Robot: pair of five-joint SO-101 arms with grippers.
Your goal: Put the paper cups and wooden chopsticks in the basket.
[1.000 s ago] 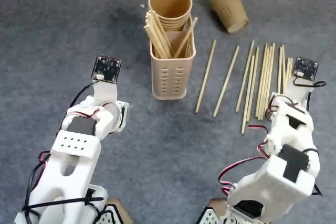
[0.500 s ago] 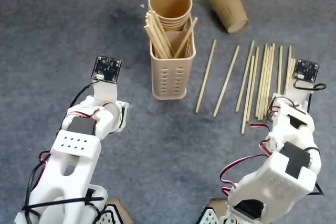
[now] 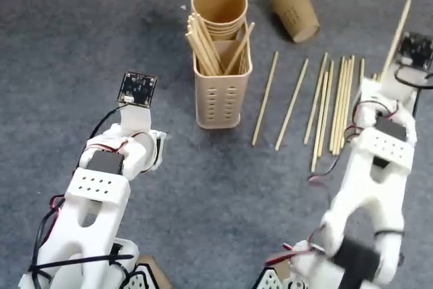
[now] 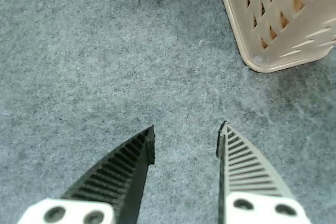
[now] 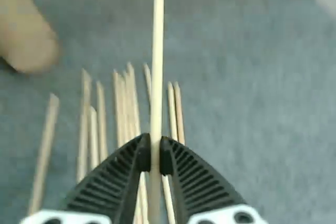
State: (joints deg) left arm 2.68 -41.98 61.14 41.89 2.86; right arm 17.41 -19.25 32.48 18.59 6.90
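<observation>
A beige perforated basket (image 3: 222,82) stands at the table's back middle with stacked paper cups (image 3: 218,6) and several chopsticks in it. Another paper cup (image 3: 295,13) lies tipped over to its right. Several wooden chopsticks (image 3: 336,103) lie loose on the grey mat, right of the basket. My right gripper (image 5: 151,162) is shut on one chopstick (image 5: 157,51), lifted above the loose pile; that chopstick (image 3: 396,36) points toward the back right in the high view. My left gripper (image 4: 185,142) hangs open over bare mat, near the basket's (image 4: 278,19) front left corner.
Grey carpet-like mat (image 3: 81,38) covers the table, with free room to the left of the basket and in front of it. The left arm (image 3: 108,174) and right arm (image 3: 372,167) rise from the front edge.
My right arm has risen and swung toward the back right, lifting one chopstick off the pile. The left arm has stayed where it was.
</observation>
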